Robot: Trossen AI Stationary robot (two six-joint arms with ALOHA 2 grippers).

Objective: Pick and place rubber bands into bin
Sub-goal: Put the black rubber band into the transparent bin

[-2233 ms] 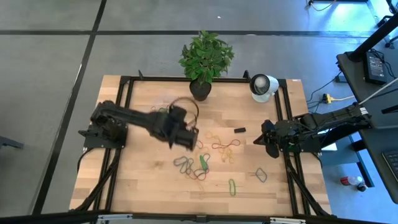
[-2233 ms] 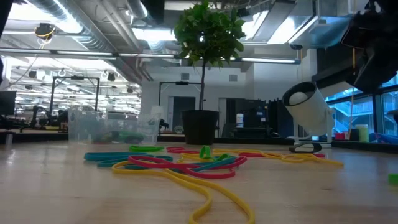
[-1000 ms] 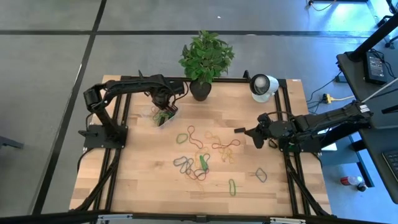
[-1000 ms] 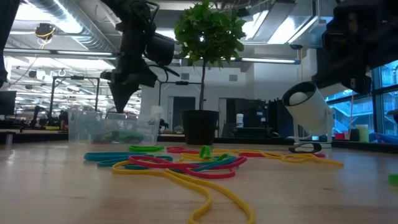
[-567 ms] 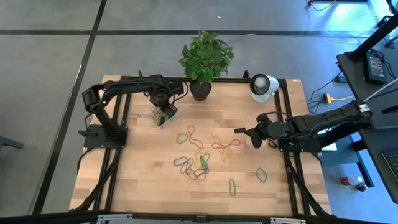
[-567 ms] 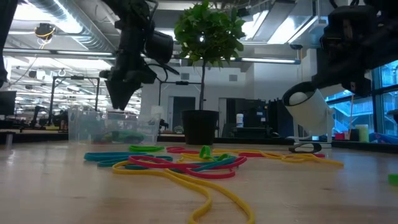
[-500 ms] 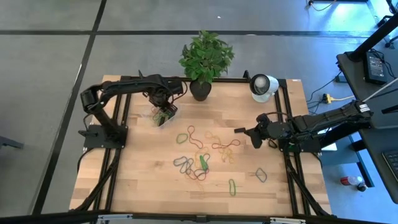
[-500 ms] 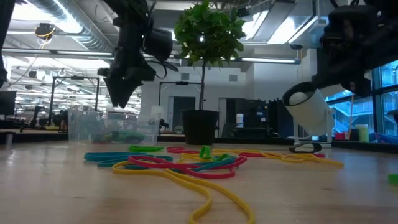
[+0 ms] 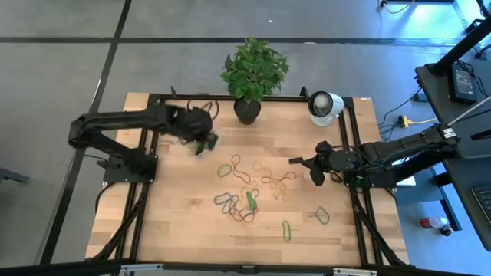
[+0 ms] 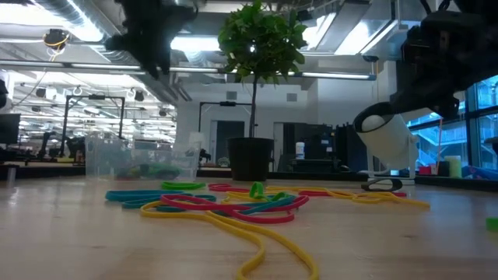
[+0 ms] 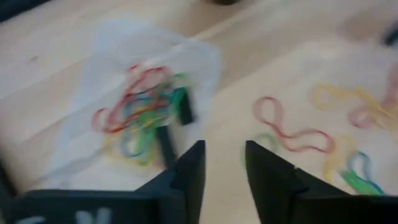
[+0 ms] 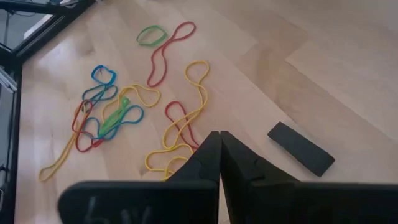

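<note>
Rubber bands (image 9: pixel 247 201) lie mostly loose in the middle of the tabletop (image 9: pixel 184 230), in red, yellow, green and blue tangles, so most of the work looks undone. At the far left, the clear bin (image 11: pixel 134 102) sits near the tabletop's back left corner and already holds a small heap of bands (image 11: pixel 140 124). The left pincer (image 9: pixel 198 142) hovers just beside and above it; in its wrist view the two fingers (image 11: pixel 189 177) stand apart with nothing between them, so it appears to carry nothing. Moving right past the loose pile, a small flat black block (image 12: pixel 301 148) lies on the wood, and the right pincer (image 9: pixel 294 161) hangs close to it with its fingers pressed together, empty. From above, the bin itself is hard to make out under the left arm, and the left wrist view is smeared, so the count of bands inside cannot be told. In the low view the left arm is cut off at the upper edge.
</note>
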